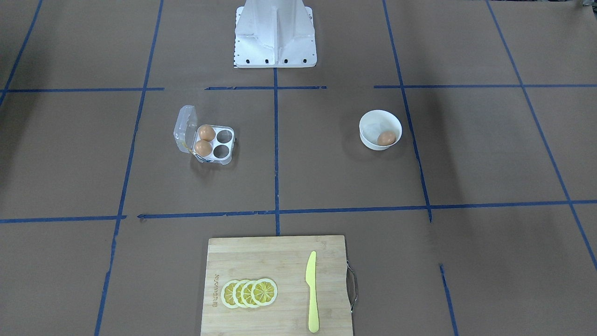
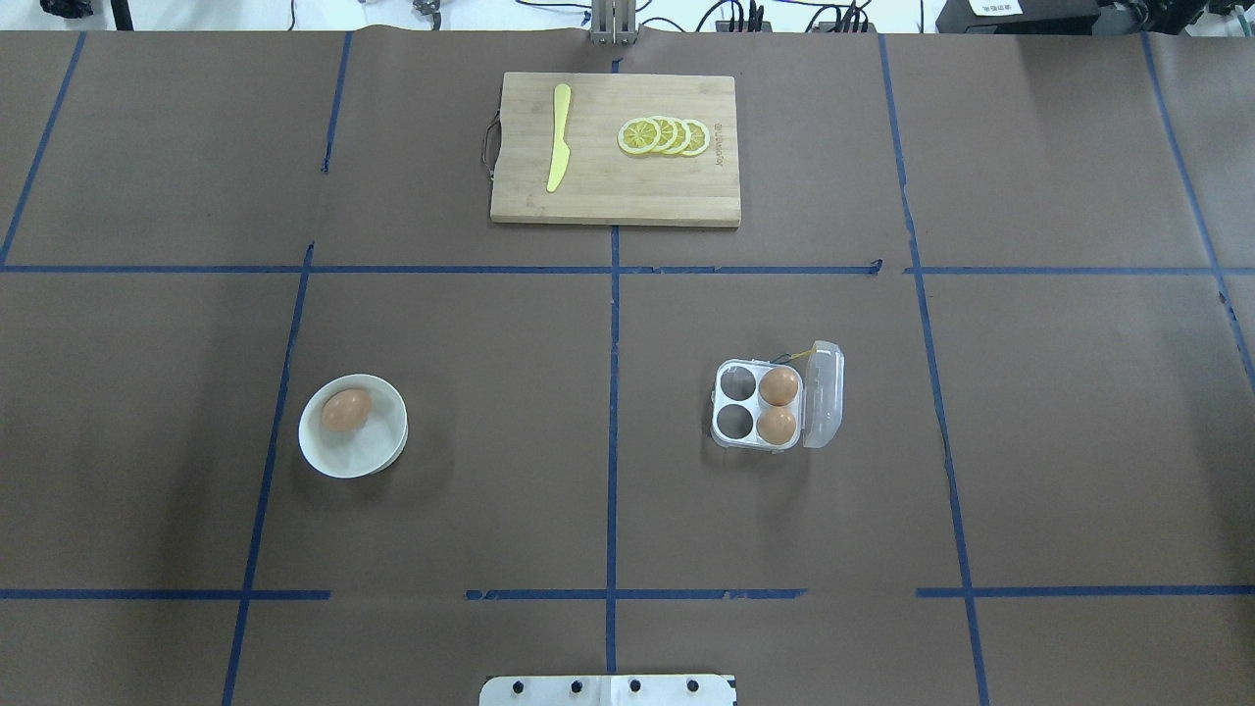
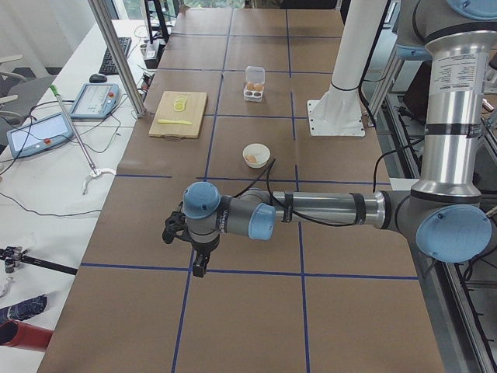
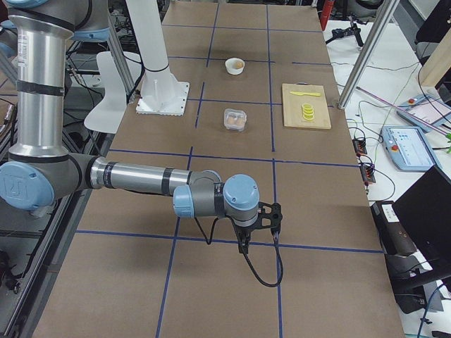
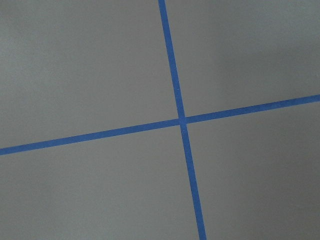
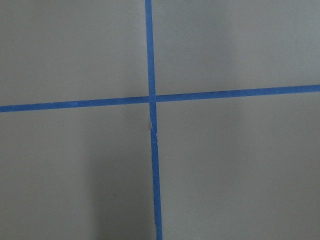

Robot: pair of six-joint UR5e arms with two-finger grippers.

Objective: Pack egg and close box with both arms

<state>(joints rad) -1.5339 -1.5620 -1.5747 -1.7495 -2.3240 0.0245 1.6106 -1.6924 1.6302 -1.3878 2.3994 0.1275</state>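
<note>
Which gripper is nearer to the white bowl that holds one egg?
Left. The left gripper hangs toward the table's left end, on the bowl's side; the right gripper is at the opposite end, with the box between.

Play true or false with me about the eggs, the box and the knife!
1. Two eggs sit in the box. True.
2. The lid is shut. False: it stands open.
3. One egg lies in the bowl. True.
4. The knife lies in the bowl. False: it lies on the board.
</note>
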